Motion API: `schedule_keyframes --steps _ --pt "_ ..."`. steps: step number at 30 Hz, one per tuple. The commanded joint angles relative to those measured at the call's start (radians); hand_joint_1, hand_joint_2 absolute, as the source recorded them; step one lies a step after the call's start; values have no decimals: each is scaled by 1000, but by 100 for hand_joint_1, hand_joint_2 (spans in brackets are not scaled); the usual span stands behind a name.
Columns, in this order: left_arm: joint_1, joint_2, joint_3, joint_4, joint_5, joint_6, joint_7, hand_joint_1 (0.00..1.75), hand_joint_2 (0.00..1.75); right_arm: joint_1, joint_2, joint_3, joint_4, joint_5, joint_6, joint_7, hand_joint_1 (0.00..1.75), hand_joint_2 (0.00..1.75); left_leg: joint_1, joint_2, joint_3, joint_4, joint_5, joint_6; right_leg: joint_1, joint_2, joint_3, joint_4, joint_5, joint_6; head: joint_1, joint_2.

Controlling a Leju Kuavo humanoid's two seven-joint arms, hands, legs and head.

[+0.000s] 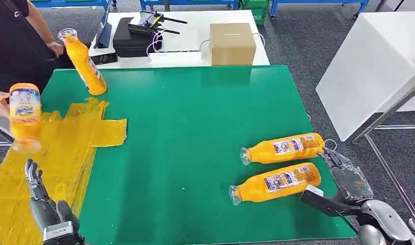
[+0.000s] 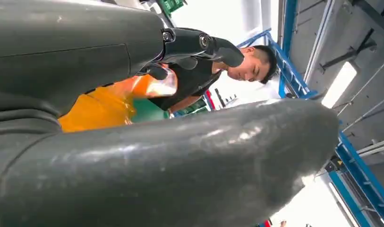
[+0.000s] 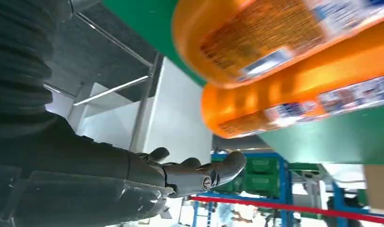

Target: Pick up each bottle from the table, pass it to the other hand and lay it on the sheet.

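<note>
Robot's right hand (image 1: 343, 181) seen at green table's (image 1: 195, 132) near corner, fingers apart, nothing held, just beside two lying orange plastic juice bottles (image 1: 276, 184). Left hand (image 1: 44, 204) spread over crumpled yellow sheet (image 1: 67, 148). No bottle laid there; two being handled by person (image 1: 21, 30).

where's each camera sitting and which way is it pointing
Head view: high on the body, looking down at the green table; both hands show, left hand, right hand.
Left wrist view: behind the left hand, looking up at a person.
Right wrist view: behind the right hand, sharing the two lying orange bottles with the head view.
</note>
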Motion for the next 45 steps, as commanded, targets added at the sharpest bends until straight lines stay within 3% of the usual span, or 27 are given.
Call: schedule_keyframes --steps 1,10,14,22,23,24,32,45 --pt "-17 34 -31 49 10 -3 0 0 0 -65 39 122 87 9 1 -1 0 175 1 1 4 -3 0 -1 1 1 3 -3 1 0 0 0" --pt "-14 40 -39 41 35 -3 0 0 0 -68 3 217 92 33 24 7 0 175 1 1 4 -2 0 -1 1 1 3 -2 0 0 0 0" --pt "-17 44 -44 42 51 -3 0 0 0 -80 -64 283 113 47 91 17 0 175 1 1 2 -1 0 -1 0 1 1 -1 0 0 0 0" --pt "-17 44 -44 42 51 -3 0 0 0 -80 -64 283 113 47 91 17 0 175 1 0 3 -2 0 -1 1 -1 3 -2 0 0 0 0" --pt "-17 45 -43 41 53 -3 0 0 0 -75 -76 284 107 41 94 15 154 175 1 0 3 -1 0 -1 1 -1 3 -2 0 0 0 0" --pt "-17 46 -44 39 58 -3 0 0 0 -74 -101 300 102 31 121 18 175 175 1 0 4 -2 0 -1 1 0 4 -3 0 0 0 0" --pt "-19 47 -51 41 66 -3 0 0 0 -50 -166 323 65 -10 151 39 175 175 0 -2 4 -1 0 -1 1 -3 4 -2 0 0 0 0" --pt "-19 47 -51 41 66 -3 0 0 0 -50 -166 323 65 -10 151 39 175 175 0 -2 6 -1 0 -1 1 -2 7 -2 0 0 0 0"
